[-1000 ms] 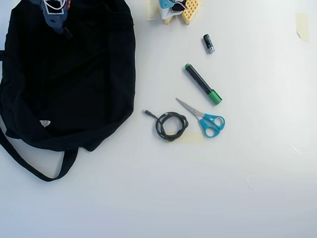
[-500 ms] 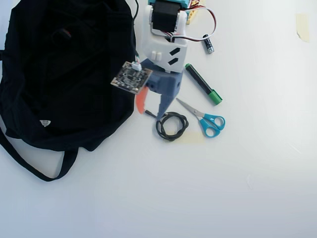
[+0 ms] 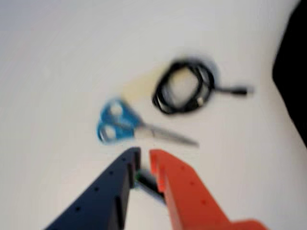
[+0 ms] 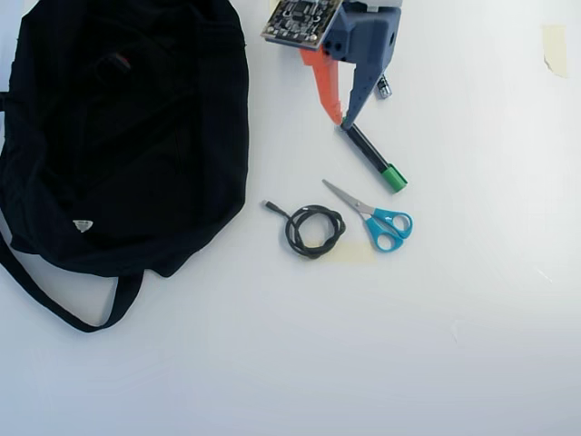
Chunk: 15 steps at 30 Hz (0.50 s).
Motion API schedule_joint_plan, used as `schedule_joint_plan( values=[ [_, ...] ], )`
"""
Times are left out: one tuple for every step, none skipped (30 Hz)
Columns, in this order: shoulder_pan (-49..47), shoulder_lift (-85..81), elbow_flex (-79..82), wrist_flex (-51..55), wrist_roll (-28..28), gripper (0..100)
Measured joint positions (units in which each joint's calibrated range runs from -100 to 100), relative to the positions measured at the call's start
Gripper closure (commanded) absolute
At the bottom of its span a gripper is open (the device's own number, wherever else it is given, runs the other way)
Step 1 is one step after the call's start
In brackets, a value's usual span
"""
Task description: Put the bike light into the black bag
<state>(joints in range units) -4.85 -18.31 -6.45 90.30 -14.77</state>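
Observation:
The black bag (image 4: 163,182) lies at the left of the overhead view, and its edge shows at the right of the wrist view (image 3: 295,72). A small dark looped shape with a reddish spot (image 4: 116,62) rests on the bag's upper part; it looks like the bike light, but it is too dark to be sure. My gripper (image 4: 343,121) has a blue finger and an orange finger. It hovers at the top centre, right of the bag. In the wrist view the gripper (image 3: 145,154) has its jaws a little open and the marker showing between them.
A black marker with a green cap (image 4: 374,162) lies just under the fingertips. Blue-handled scissors (image 4: 377,218) and a coiled black cable (image 4: 313,229) lie below it; both show in the wrist view, scissors (image 3: 129,127) and cable (image 3: 184,86). A small black cylinder with a silver end (image 4: 384,88) lies by the gripper.

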Motion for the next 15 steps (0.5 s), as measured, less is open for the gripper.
schedule_joint_plan(
  values=[
    [0.00, -2.16, 2.36, 0.00, 0.98, 98],
    [0.15, -4.65, 4.95, 0.00, 1.95, 98],
    [0.22, -7.22, 7.78, -0.52, 2.54, 98],
    [0.29, -10.05, 10.85, -1.46, 2.88, 98],
    [0.37, -12.95, 14.15, -2.58, 3.13, 98],
    [0.37, -16.19, 17.85, -4.12, 3.22, 98],
    [0.29, -19.59, 21.78, -5.84, 3.32, 98],
    [0.07, -23.08, 26.10, -7.90, 3.42, 98],
    [-0.44, -26.57, 30.58, -9.96, 3.42, 98],
    [-0.88, -29.80, 35.14, -12.11, 3.57, 98],
    [-0.88, -33.04, 39.94, -14.26, 3.71, 98],
    [-0.73, -36.03, 44.42, -16.14, 3.76, 98],
    [-0.29, -38.69, 49.06, -17.95, 3.81, 98],
    [-0.37, -41.26, 53.46, -19.67, 3.86, 98],
    [-0.88, -43.59, 57.70, -21.04, 3.91, 98]
  ],
)
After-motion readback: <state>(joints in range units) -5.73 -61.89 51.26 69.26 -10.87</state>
